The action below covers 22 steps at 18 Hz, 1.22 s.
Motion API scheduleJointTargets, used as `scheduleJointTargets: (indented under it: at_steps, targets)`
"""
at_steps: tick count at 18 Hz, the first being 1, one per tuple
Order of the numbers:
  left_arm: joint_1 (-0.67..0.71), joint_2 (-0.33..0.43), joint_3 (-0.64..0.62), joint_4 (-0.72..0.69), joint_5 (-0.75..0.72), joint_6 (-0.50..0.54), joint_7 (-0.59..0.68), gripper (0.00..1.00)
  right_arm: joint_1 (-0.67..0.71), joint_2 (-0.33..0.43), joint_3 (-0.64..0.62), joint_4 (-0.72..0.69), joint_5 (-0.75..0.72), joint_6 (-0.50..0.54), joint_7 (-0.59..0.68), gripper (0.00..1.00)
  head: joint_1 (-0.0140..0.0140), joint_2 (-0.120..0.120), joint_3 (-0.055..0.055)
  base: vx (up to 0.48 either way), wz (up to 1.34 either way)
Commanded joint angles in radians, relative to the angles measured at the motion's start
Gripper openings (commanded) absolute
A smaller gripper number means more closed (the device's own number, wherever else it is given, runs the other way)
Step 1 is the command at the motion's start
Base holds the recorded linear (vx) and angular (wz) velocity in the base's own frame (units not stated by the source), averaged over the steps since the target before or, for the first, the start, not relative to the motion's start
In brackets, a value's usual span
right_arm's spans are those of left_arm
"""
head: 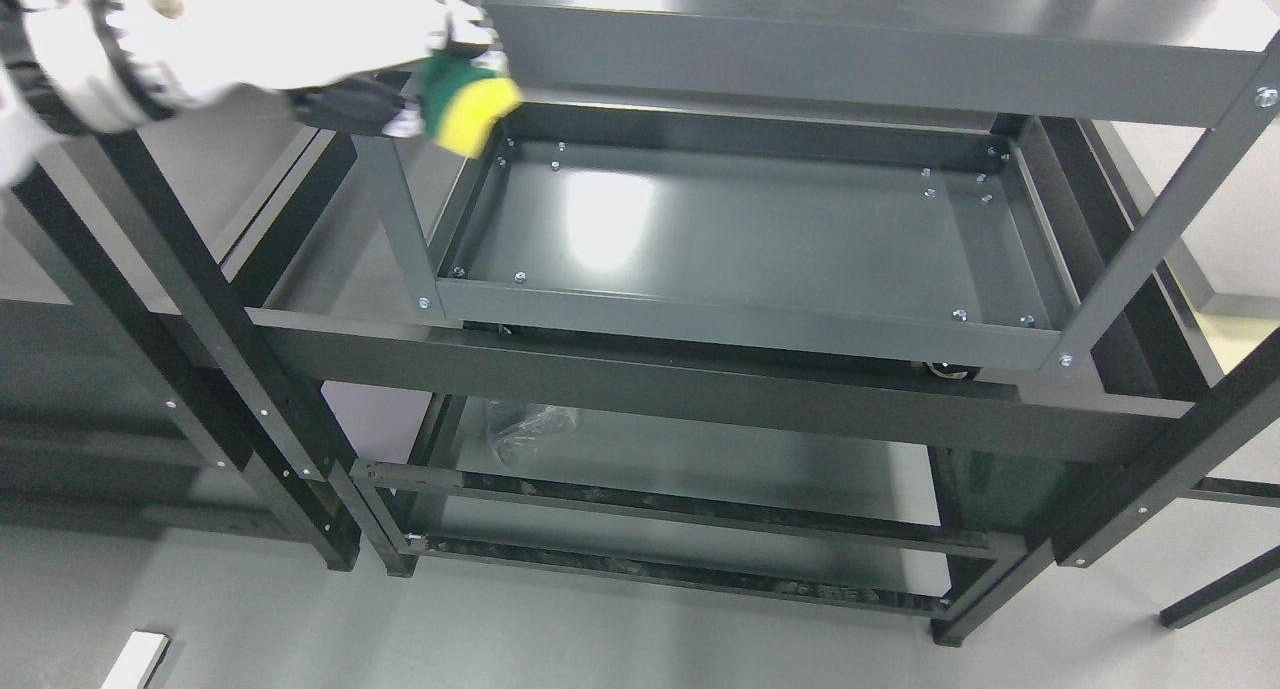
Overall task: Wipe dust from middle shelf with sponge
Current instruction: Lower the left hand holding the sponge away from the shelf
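Left robot hand point(330, 29) gripping sponge point(468, 109), reaching over middle shelf point(740, 239) far-left corner

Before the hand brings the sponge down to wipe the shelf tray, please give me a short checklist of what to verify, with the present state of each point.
1. Sponge held: ok. The left hand grips the yellow and green sponge.
2. Sponge placed over the work area: ok. It sits at the far left corner of the shelf tray.
3. Contact with the tray floor: cannot tell. The sponge looks above the rim, not pressed down.
4. Wiping path free: ok. Only screw heads show on the tray floor.
5. Clearance under the top shelf: cannot tell. The hand is close to its front edge.
6. Dust to remove: cannot tell. The glare hides it.
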Motion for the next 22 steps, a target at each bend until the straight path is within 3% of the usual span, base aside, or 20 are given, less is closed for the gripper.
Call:
scheduleJointTargets:
  at_steps: [1,2,3,8,10,12,13,15,18,19,22]
  targets:
    - [0.144,-0.556,-0.005,0.015,0.052,0.001,0.004,0.00,0.000,-0.017,0.000,-0.017,0.000,0.073,0.000,1.00,0.0000,0.000,0.000,0.000,0.00]
    - [0.211,-0.635,0.007,0.064,0.046,0.001,0.006,0.00,0.000,-0.017,0.000,-0.017,0.000,0.073,0.000,1.00,0.0000,0.000,0.000,0.000,0.00]
    - [0.279,-0.663,0.048,0.125,0.046,0.001,0.006,0.00,0.000,-0.017,0.000,-0.017,0.000,0.073,0.000,1.00,0.0000,0.000,0.000,0.000,0.00]
    - [0.517,-0.663,0.331,0.311,0.084,0.001,0.030,0.01,0.000,-0.017,0.000,-0.017,0.000,0.073,0.000,1.00,0.0000,0.000,0.000,0.000,0.00]
    - [0.594,-0.663,0.455,0.331,0.157,0.077,0.122,0.01,0.000,-0.017,0.000,-0.017,0.000,0.073,0.000,1.00,0.0000,0.000,0.000,0.000,0.00]
    - [0.666,-0.663,0.547,0.317,0.172,0.143,0.298,0.01,0.000,-0.017,0.000,-0.017,0.000,0.073,0.000,1.00,0.0000,0.000,0.000,0.000,0.00]
    - [0.698,-0.663,0.576,0.301,0.170,0.162,0.387,0.01,0.000,-0.017,0.000,-0.017,0.000,0.073,0.000,1.00,0.0000,0.000,0.000,0.000,0.00]
    - [0.737,-0.663,0.599,0.221,0.170,0.235,0.405,0.00,0.000,-0.017,0.000,-0.017,0.000,0.073,0.000,1.00,0.0000,0.000,0.000,0.000,0.00]
    - [0.744,-0.663,0.615,-0.097,0.211,0.653,0.453,0.00,0.000,-0.017,0.000,-0.017,0.000,0.073,0.000,1.00,0.0000,0.000,0.000,0.000,0.00]
    - [0.755,-0.663,0.580,-0.183,0.246,0.741,0.485,0.01,0.000,-0.017,0.000,-0.017,0.000,0.073,0.000,1.00,0.0000,0.000,0.000,0.000,0.00]
    - [0.888,-0.663,0.479,-0.313,0.261,0.781,0.510,0.01,0.000,-0.017,0.000,-0.017,0.000,0.073,-0.002,1.00,0.0000,0.000,0.000,0.000,0.00]
